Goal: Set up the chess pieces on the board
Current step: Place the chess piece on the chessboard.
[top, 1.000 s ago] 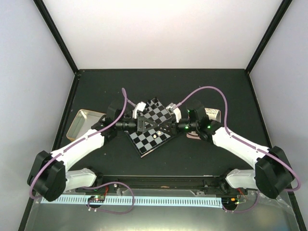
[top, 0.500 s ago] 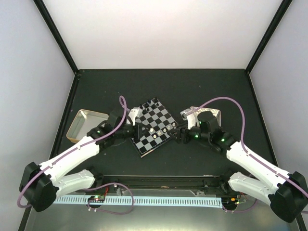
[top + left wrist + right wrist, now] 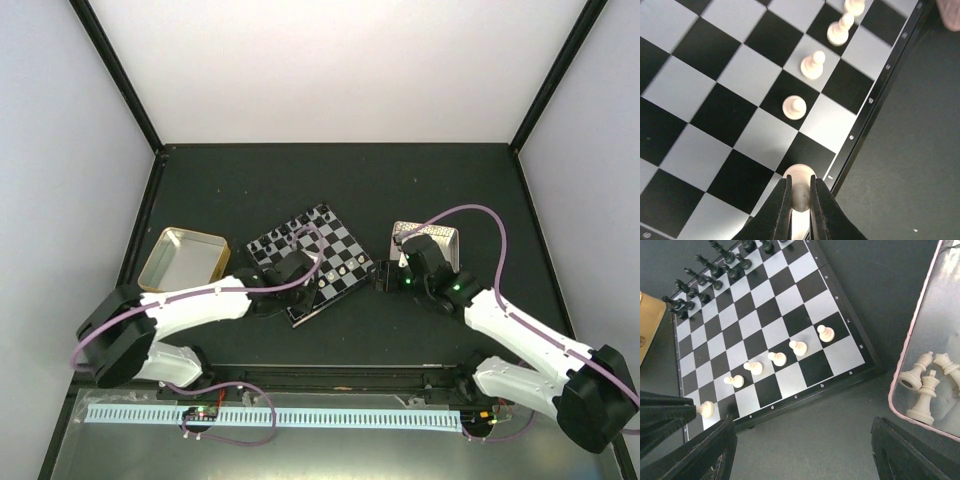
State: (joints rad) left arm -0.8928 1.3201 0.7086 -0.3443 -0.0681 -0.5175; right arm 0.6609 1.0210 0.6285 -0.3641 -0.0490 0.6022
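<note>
The board (image 3: 318, 250) lies tilted at mid-table. Black chess pieces (image 3: 705, 275) line its far side, and a row of cream pawns (image 3: 777, 358) stands near the lettered rim. My left gripper (image 3: 800, 200) is shut on a cream pawn (image 3: 800, 181), held over a square at the board's (image 3: 715, 100) near corner beside the rim. Other pawns (image 3: 794, 107) stand on squares beyond it. My right gripper (image 3: 805, 455) is open and empty over bare table just off the board's (image 3: 790, 310) edge. In the top view it (image 3: 385, 278) sits right of the board.
A pink tray (image 3: 900, 390) to the right holds three cream pieces (image 3: 925, 400). In the top view the tray (image 3: 432, 236) lies behind my right wrist. A shiny metal tin (image 3: 183, 258) stands left of the board.
My right gripper opened and drew back from over the board to its right side. My left arm swung round to the board's near edge, still shut.
</note>
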